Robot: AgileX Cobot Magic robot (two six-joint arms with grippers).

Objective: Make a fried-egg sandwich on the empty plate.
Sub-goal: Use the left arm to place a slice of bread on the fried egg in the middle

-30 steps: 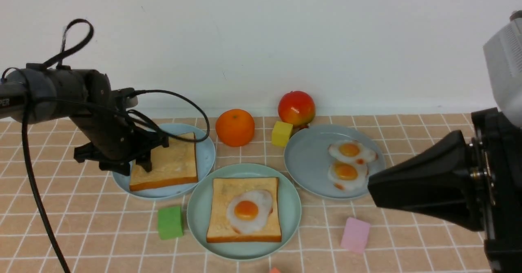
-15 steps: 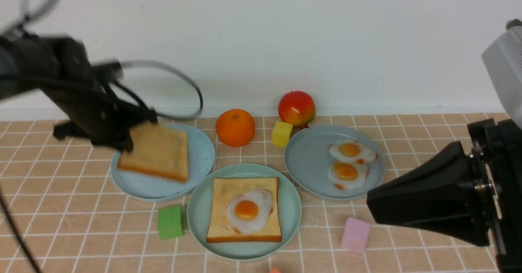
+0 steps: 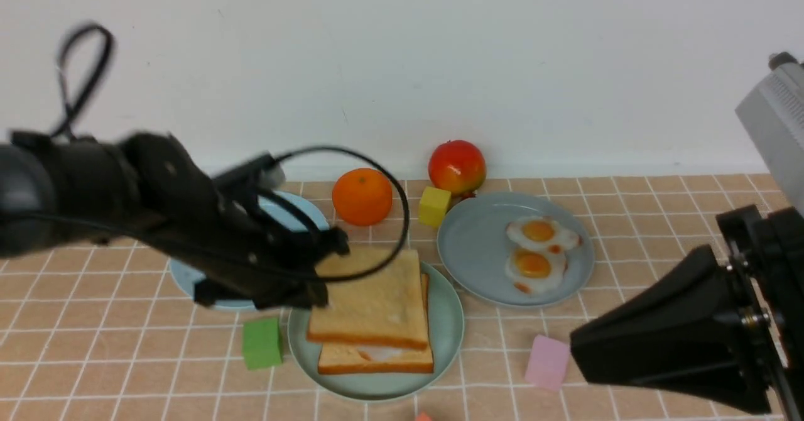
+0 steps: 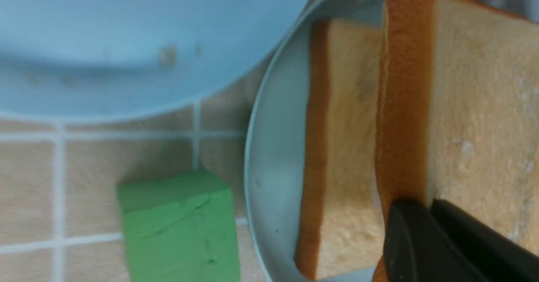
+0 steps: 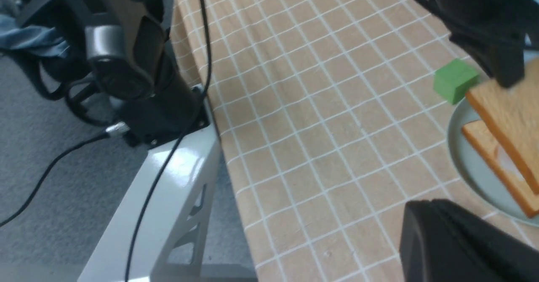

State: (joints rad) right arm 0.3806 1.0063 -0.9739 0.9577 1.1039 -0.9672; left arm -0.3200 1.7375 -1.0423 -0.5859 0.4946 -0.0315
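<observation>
My left gripper (image 3: pixel 319 273) is shut on the left edge of a toasted bread slice (image 3: pixel 377 301) and holds it just over the mint-green plate (image 3: pixel 449 327). A second slice (image 3: pixel 377 366) lies on that plate under it. The fried egg (image 3: pixel 377 352) lies between them, and only a thin white edge shows. In the left wrist view the gripper (image 4: pixel 429 206) pinches the held slice (image 4: pixel 476 105) beside the lower slice (image 4: pixel 341 105). My right gripper (image 3: pixel 575 339) is shut and empty, to the right of the plate; it also shows in the right wrist view (image 5: pixel 425 206).
The pale sky-blue plate (image 3: pixel 188 276) lies behind my left arm. A grey-blue plate (image 3: pixel 477 245) holds two small eggs (image 3: pixel 537 248). An orange (image 3: pixel 361 196), an apple (image 3: pixel 456 166) and a yellow cube (image 3: pixel 433 206) stand at the back. A green cube (image 3: pixel 262 342) and a pink cube (image 3: pixel 548 361) flank the mint-green plate.
My left gripper lifted the bread slice off the sky-blue plate and carried it right, over the egg and slice on the mint-green plate. The right arm drifted slightly down and right.
</observation>
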